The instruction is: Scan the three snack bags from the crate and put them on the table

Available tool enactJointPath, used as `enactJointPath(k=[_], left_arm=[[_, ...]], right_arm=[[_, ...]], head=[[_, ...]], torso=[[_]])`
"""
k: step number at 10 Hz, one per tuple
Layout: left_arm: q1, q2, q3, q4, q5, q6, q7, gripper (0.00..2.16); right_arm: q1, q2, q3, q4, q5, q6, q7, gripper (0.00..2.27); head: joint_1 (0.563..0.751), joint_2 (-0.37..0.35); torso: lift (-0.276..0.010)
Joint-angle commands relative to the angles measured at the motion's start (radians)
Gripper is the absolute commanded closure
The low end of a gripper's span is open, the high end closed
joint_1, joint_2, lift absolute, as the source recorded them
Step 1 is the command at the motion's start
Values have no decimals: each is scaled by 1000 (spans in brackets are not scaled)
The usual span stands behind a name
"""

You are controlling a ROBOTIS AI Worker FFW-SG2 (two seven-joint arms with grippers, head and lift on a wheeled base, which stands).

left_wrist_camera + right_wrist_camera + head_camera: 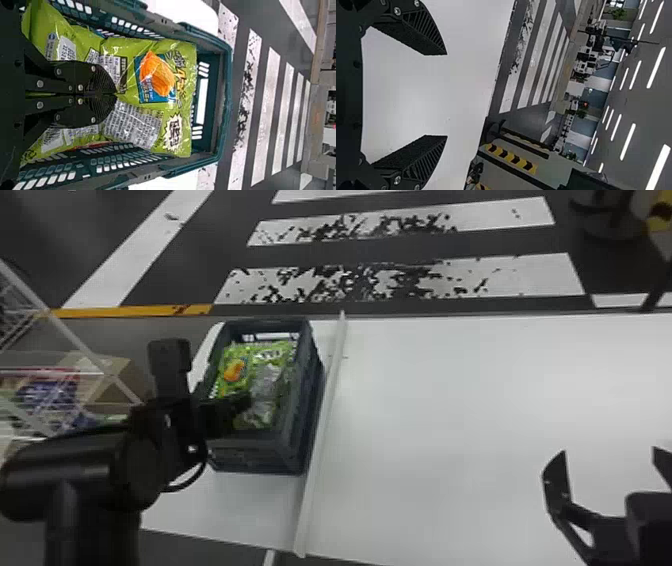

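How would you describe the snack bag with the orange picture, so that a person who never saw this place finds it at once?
On the white table, find the dark crate at the robot's left. Inside, look at the green bag toward the crate's far end. Unlike its green neighbours, it shows a large orange chip on a blue patch.

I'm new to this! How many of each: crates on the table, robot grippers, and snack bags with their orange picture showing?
Crate on the table: 1
Left gripper and right gripper: 2
Snack bag with orange picture showing: 1
Total: 4
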Motion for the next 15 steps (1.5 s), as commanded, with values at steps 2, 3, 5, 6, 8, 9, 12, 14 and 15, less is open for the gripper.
enactJointPath(k=[2,3,5,6,8,9,12,14,15], left_arm=[[64,-10,50,-134,21,1,19,1889],[80,-15,59,-177,27,-2,42,1889],[102,-18,76,-241,56,4,42,1889],[110,-24,79,-273,64,4,42,1885],[119,-30,72,-295,61,1,71,1889],[134,-43,70,-278,50,-30,73,1889],[165,-58,59,-124,26,-358,62,1889],[159,-58,41,-57,6,-517,37,1889],[148,-58,24,-55,9,-527,27,1889]], right_arm=[[2,0,10,-5,0,-3,-7,140],[2,-2,11,-5,0,-3,-10,140],[3,-3,13,-5,0,-9,-15,140],[5,-3,11,-5,0,-9,-21,140],[6,-5,13,-5,0,-13,-24,140],[5,-12,11,-1,-3,-13,-24,140],[-14,-46,10,11,-37,-9,-24,140],[-12,-69,8,6,-54,0,-24,140],[-8,-69,8,6,-51,0,-24,140]], head=[[695,269],[695,280],[695,291],[695,289],[695,280],[695,280],[695,284],[695,294],[695,295]], torso=[[-94],[-94],[-94],[-94],[-94],[-94],[-94],[-94],[-94]])
